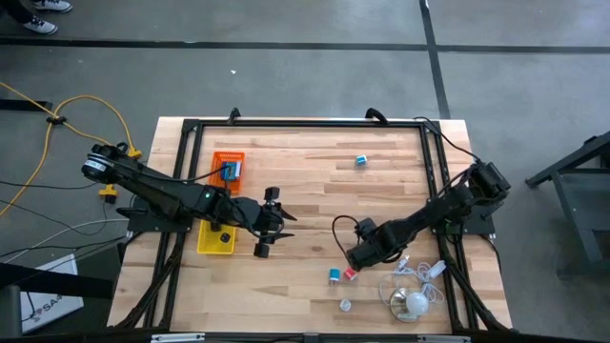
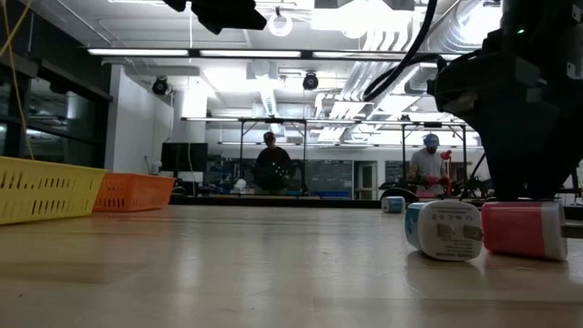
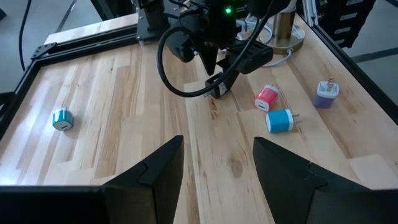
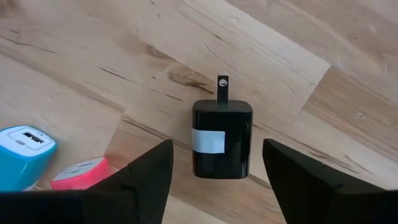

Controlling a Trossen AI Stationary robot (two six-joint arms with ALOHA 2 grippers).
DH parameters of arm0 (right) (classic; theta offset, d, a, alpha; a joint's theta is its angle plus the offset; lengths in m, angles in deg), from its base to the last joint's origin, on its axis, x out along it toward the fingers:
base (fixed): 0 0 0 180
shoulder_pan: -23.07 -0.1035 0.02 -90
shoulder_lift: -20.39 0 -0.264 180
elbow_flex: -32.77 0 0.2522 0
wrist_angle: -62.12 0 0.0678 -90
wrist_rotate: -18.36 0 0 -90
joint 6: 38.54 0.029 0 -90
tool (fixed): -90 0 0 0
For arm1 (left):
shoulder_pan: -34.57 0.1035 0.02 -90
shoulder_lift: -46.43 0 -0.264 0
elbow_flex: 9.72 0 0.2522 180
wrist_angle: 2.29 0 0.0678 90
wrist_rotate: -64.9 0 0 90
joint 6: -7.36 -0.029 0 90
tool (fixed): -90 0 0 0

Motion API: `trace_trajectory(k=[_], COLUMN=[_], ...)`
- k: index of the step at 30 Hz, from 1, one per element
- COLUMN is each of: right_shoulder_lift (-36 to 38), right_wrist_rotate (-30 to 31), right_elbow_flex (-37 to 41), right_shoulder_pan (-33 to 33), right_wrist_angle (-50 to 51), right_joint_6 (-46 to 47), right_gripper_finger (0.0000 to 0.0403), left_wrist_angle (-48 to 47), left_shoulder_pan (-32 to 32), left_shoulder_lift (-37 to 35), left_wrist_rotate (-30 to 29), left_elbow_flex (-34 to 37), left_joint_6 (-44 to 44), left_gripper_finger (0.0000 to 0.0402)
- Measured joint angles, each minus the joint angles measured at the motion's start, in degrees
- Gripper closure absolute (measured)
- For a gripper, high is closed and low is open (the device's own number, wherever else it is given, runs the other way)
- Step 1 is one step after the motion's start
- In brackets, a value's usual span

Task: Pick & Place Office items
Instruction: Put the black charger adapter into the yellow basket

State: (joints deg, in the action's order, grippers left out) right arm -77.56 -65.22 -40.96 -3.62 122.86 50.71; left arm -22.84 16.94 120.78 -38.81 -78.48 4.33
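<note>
The bench [image 1: 305, 200] carried two trays near its left edge: an orange tray [image 1: 229, 168] holding a blue item, and a yellow tray [image 1: 216, 238] holding a black one. The left gripper [image 3: 217, 163] hung open and empty beside the yellow tray, toward mid-bench. The right gripper [image 4: 214, 167], fingers spread and holding nothing, hovered over a black plug [image 4: 222, 139] lying flat toward the right front of the bench, straddling it.

The likely trouble: the plug lay a little askew between the fingers, so a close might twist it or catch its prong and let it slip. The pink plug [image 4: 81, 174] and blue plug [image 4: 23, 152] sat just beside it, near enough for a finger to nudge.

Loose on the bench, I counted five: one black, one pink, two blue, one purple [image 3: 325, 94].
</note>
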Motion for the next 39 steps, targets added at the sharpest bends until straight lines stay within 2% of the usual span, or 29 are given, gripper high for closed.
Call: trace_trajectory(k=[12, 39], right_shoulder_lift=[-4.10, -3.48], right_wrist_rotate=[-0.43, -1.33], right_elbow_flex=[0.03, -0.02], right_shoulder_pan=[-0.31, -0.31], right_wrist_angle=[-1.57, -0.24], right_joint_6=[0.72, 3.11], right_gripper_finger=[0.0168, 0.0168], left_wrist_angle=[0.81, 1.09], left_shoulder_pan=[0.00, -0.02], left_shoulder_lift=[0.00, 0.00], left_wrist_rotate=[0.00, 0.00], left_elbow_flex=[0.00, 0.00], left_joint_6=[0.00, 0.00], left_gripper_finger=[0.0217, 0.0217])
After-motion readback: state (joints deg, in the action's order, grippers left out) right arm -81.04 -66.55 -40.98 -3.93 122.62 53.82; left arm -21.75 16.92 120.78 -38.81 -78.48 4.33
